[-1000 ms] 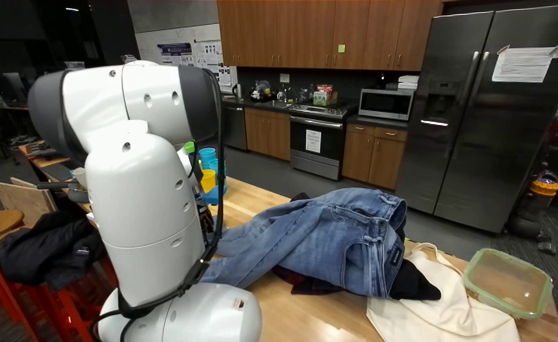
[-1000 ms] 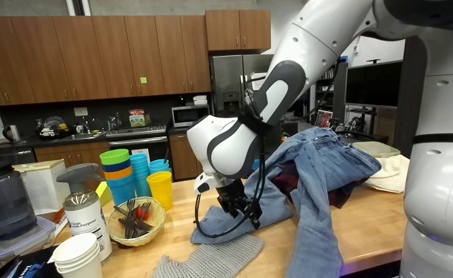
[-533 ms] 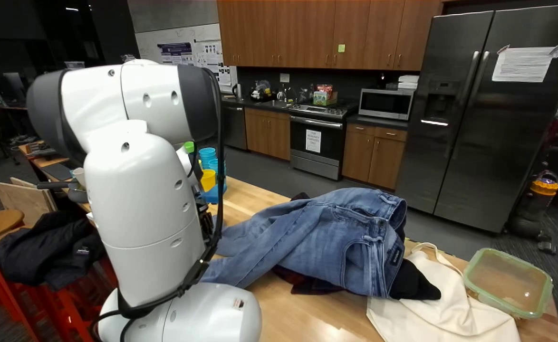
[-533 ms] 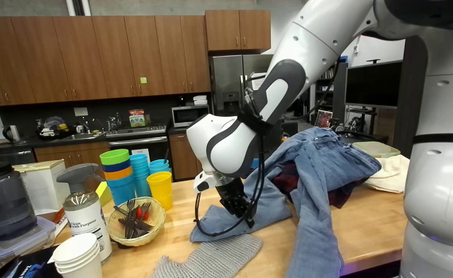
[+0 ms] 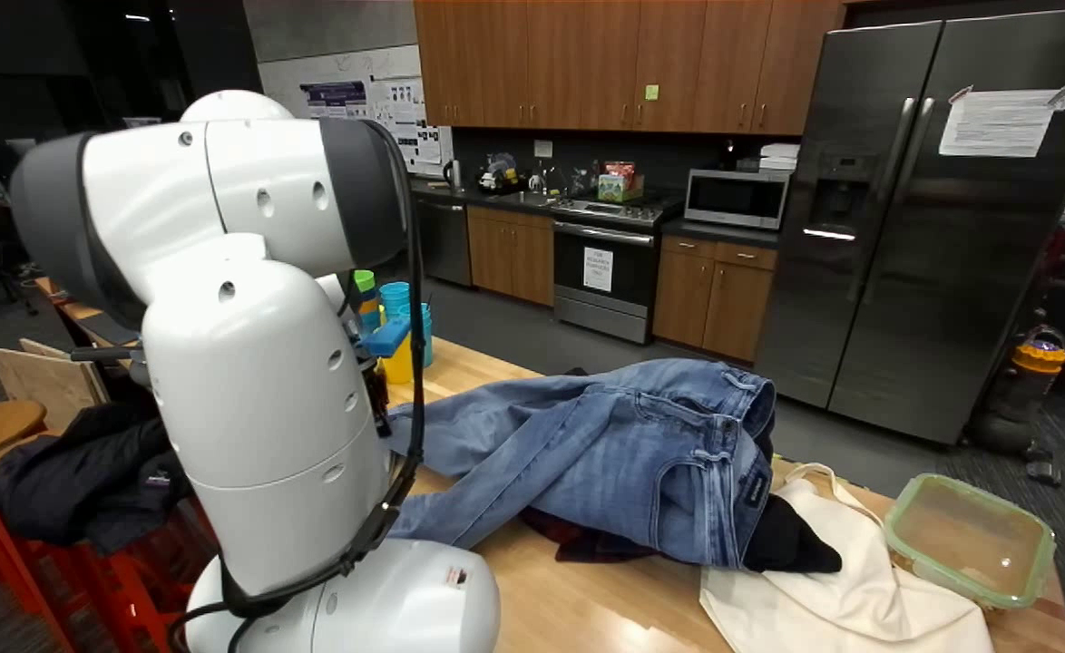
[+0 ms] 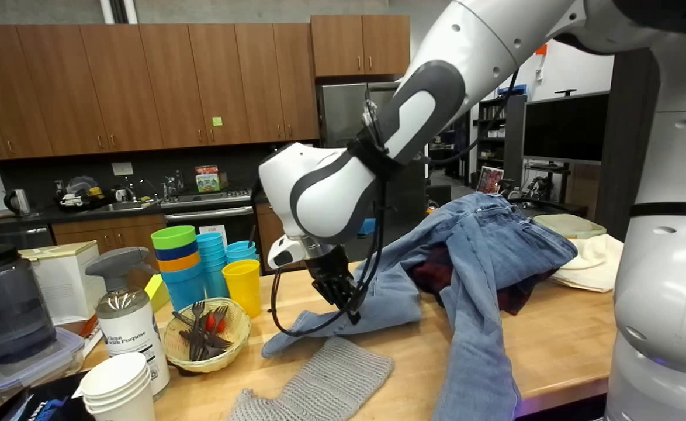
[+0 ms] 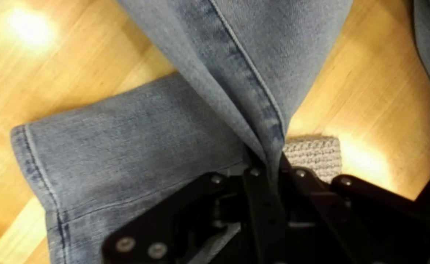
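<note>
Pinching jeans leg [image 7: 251, 58] btwn fingers [image 7: 262, 209], clear in wrist cam only

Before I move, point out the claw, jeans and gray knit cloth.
Claw [image 7: 269, 165], wrist view: midway between its fingertips.
Jeans [image 5: 582, 458], in an exterior view: thigh of the nearer leg.
Gray knit cloth [image 6: 332, 377], in an exterior view: middle of its ribbed face.

Faded blue denim jeans [image 5: 623, 453] lie rumpled across the desk [image 5: 578, 608], legs apart, one lower leg pinched in folds between the jaws.
</note>
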Controlling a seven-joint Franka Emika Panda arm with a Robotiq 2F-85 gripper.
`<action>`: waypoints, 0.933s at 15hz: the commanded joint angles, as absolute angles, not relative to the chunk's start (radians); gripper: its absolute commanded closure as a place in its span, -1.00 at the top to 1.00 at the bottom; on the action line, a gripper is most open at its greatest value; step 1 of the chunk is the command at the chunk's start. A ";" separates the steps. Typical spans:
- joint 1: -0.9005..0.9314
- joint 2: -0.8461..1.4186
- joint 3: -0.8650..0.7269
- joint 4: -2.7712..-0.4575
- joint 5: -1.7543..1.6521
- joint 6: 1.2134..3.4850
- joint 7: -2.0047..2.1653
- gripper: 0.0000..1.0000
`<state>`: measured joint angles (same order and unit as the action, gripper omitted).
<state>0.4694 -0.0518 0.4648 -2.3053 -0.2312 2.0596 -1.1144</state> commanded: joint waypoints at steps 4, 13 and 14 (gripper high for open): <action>0.515 -0.073 0.502 -2.101 -0.184 1.753 -1.100 -0.96; 0.532 0.144 0.536 -1.729 -0.202 1.209 -0.913 -0.96; 0.535 0.179 0.536 -1.693 -0.200 1.180 -0.891 -0.96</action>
<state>0.5186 0.0620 0.5314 -1.8297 -0.2060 1.2893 -0.9667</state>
